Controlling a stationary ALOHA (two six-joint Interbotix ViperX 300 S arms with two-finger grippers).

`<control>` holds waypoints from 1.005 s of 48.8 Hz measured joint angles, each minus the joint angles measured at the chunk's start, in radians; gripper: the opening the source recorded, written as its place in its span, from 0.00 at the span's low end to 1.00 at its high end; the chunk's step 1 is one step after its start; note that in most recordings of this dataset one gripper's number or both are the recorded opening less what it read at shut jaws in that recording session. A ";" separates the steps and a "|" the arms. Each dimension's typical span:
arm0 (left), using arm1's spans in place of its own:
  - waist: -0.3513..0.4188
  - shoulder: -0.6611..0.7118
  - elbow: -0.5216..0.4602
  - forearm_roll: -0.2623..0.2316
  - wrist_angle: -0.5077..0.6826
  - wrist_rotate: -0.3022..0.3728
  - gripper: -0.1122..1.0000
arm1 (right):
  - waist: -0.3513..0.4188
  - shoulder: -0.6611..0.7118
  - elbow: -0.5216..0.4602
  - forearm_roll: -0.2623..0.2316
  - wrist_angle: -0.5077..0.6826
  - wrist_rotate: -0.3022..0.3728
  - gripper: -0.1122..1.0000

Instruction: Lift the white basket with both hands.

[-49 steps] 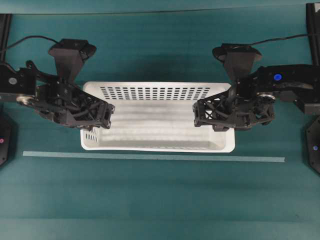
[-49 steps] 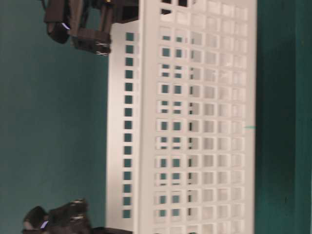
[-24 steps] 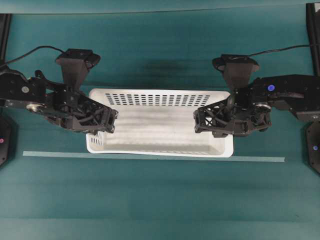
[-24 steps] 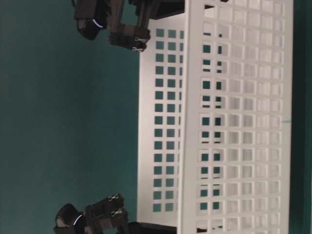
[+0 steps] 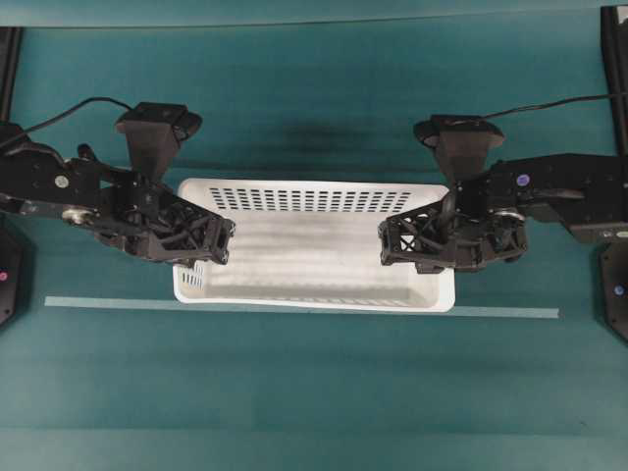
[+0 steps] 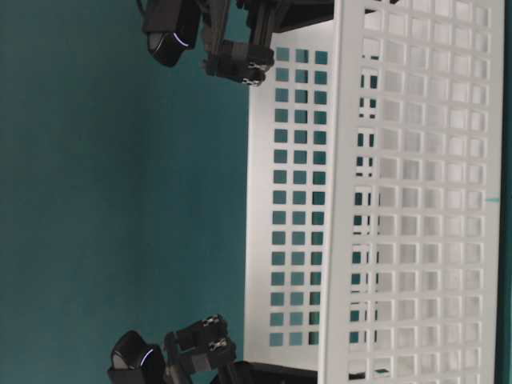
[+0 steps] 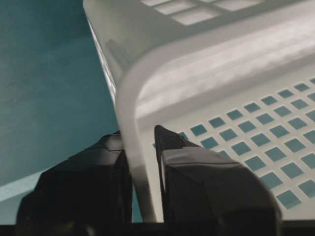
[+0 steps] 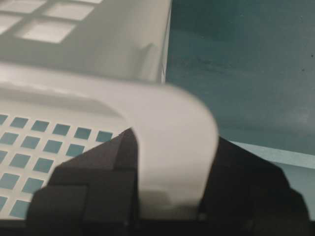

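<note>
Now the left gripper (image 7: pixel 142 162) is pinching the left end wall of the white basket (image 5: pixel 314 245), one finger on each side, while the right gripper (image 8: pixel 170 182) is clamping the right rim likewise. Between these two grippers, one basket is sitting over the teal table (image 5: pixel 314 392), its solid floor showing nothing inside.

Black skeletal arms (image 5: pixel 118 196) – blue lights, black cables (image 5: pixel 69 83)

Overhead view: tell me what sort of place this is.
Most likely a lab bench for robot manipulation trials: a teal-covered table marked with a pale tape strip, and the left gripper and right gripper, both cabled, clamped on the end walls of a single white basket.
</note>
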 measured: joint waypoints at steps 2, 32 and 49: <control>0.000 0.003 0.000 0.000 -0.006 -0.002 0.18 | 0.000 0.000 0.002 0.000 0.000 0.000 0.29; 0.000 0.009 0.008 0.002 -0.014 -0.034 0.16 | 0.000 0.011 -0.009 0.003 0.005 -0.006 0.29; 0.005 0.009 0.018 0.000 -0.023 -0.037 0.16 | -0.009 0.012 -0.003 0.026 -0.003 -0.025 0.29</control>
